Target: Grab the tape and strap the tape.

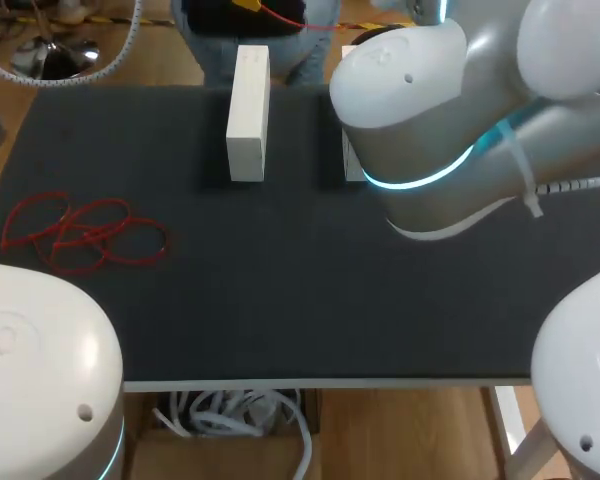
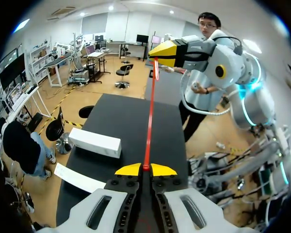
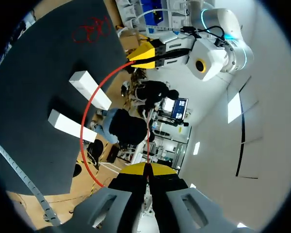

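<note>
A thin red tape (image 2: 149, 121) runs slack from my left gripper (image 2: 145, 169), which is shut on one end, up to my right gripper (image 2: 157, 52), high above the black table (image 1: 310, 300). In the right wrist view the same red tape (image 3: 111, 75) bows in a long curve from my right gripper (image 3: 146, 170), shut on it, to my left gripper (image 3: 144, 54). A gripper's yellow tip shows at the top edge of the head view; so do the arms' bodies.
A tangle of spare red tapes (image 1: 80, 235) lies at the table's left. A white block (image 1: 248, 112) stands at the back middle. A second white block (image 1: 352, 150) is partly hidden behind my right arm. A box of white straps (image 1: 230, 415) sits below the front edge.
</note>
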Action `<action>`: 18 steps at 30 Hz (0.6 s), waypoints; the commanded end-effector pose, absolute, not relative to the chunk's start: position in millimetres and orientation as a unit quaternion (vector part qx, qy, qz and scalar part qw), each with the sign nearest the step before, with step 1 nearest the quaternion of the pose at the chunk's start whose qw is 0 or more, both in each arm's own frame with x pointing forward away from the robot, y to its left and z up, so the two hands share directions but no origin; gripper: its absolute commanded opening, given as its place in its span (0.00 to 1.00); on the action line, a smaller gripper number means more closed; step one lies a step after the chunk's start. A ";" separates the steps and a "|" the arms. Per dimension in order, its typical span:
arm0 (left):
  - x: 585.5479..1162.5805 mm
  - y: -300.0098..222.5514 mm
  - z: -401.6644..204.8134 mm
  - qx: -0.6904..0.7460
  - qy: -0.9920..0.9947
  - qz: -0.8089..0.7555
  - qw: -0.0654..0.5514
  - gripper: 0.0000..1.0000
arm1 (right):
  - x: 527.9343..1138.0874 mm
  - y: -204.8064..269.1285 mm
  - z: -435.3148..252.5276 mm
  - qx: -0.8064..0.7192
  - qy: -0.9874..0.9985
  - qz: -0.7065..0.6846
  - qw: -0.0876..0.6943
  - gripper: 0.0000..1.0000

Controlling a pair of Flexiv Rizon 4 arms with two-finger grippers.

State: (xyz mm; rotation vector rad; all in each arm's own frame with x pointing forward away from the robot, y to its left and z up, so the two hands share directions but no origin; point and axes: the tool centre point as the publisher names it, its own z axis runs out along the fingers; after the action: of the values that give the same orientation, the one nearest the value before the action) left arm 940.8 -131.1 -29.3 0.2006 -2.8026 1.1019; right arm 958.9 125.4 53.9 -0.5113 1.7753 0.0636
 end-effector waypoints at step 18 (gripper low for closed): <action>941.2 -131.2 -28.4 0.066 -0.928 0.362 0.063 0.00 | 963.6 142.4 81.4 -0.279 0.746 -0.051 0.603 0.00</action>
State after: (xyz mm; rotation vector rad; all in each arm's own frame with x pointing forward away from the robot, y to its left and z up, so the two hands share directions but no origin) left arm 940.8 -131.2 -29.3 0.2005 -2.8027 1.1018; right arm 962.9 128.3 75.5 -0.6621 1.7066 -0.0725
